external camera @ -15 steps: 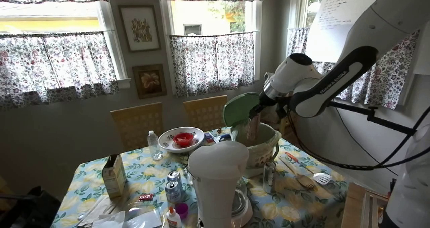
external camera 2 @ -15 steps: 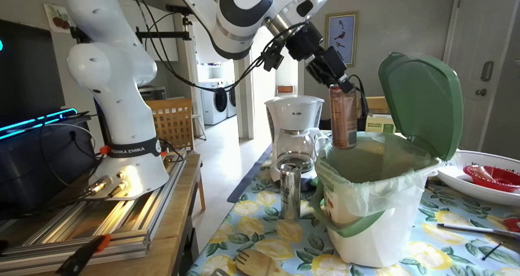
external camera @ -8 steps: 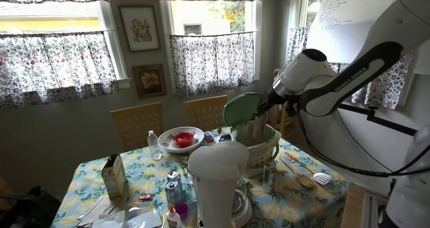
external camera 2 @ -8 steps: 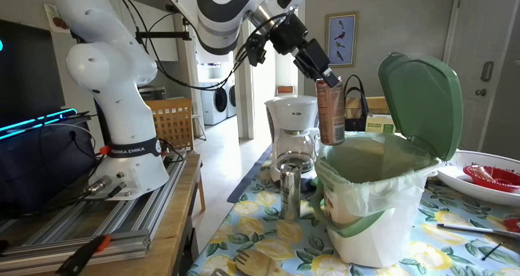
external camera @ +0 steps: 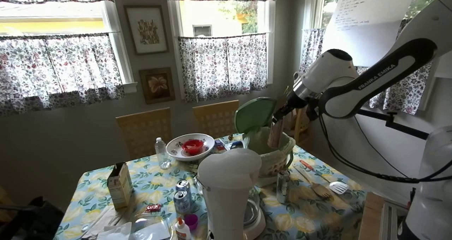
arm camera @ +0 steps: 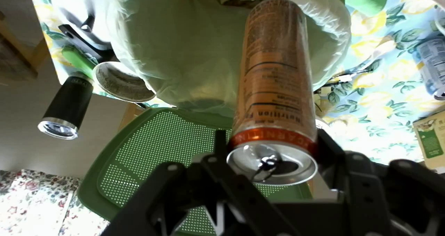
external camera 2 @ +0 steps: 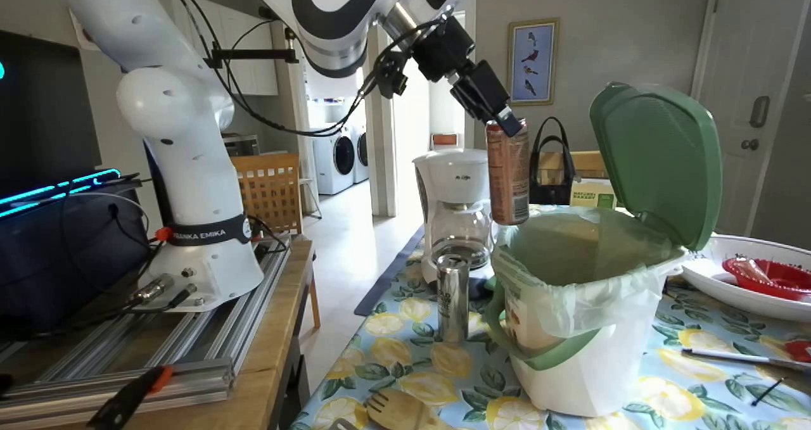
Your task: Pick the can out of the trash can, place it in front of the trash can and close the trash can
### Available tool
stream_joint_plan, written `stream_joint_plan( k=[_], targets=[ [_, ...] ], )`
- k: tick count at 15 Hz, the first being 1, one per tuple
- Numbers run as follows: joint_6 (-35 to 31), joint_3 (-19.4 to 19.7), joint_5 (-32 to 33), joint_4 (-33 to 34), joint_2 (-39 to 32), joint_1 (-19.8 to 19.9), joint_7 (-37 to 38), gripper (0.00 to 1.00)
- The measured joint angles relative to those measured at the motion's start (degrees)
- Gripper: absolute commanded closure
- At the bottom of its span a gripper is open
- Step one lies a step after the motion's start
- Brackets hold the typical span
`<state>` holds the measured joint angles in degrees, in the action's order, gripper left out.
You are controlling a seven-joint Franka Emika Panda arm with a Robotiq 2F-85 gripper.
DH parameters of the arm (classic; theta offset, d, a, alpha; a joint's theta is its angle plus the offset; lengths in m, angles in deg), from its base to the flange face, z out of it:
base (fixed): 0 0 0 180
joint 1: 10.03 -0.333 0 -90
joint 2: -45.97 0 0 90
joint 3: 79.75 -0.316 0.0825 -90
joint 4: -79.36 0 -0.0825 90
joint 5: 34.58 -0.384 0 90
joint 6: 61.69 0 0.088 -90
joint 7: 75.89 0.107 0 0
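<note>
The can point(external camera 2: 509, 177) is a slim brownish-orange cylinder with a red band at its top; it also shows in the wrist view point(arm camera: 274, 76). My gripper point(arm camera: 273, 142) is shut on its top end, one finger on each side, and the can hangs slightly tilted. In an exterior view its lower end is just above the near-robot rim of the trash can point(external camera 2: 583, 373). The trash can is cream-white with a pale green liner, and its green lid point(external camera 2: 665, 164) stands open. In an exterior view the can point(external camera: 275, 135) overlaps the bin's opening.
A silver can point(external camera 2: 453, 303) stands on the table beside the bin. A white coffee maker point(external camera: 226, 194) is close by. A wooden fork point(external camera 2: 399, 411) and a white slotted spatula point(external camera: 338, 187) lie near the bin. A white bowl point(external camera: 176, 151) holds a red one.
My gripper has carried the can back toward the robot base and slightly up, from over the bin's opening toward its rim. The bin and its lid have not moved.
</note>
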<state>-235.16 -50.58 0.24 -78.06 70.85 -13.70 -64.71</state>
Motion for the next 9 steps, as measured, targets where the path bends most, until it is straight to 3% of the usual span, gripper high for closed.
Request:
stream_joint_plan(
  k=[3, 9],
  targets=[
    [5.61, 3.47, 0.0, 0.28, 2.6, -2.39, 0.04, 0.63],
    [13.91, 5.43, 0.23, 0.3, 6.33, -2.29, 0.09, 0.63]
  ],
)
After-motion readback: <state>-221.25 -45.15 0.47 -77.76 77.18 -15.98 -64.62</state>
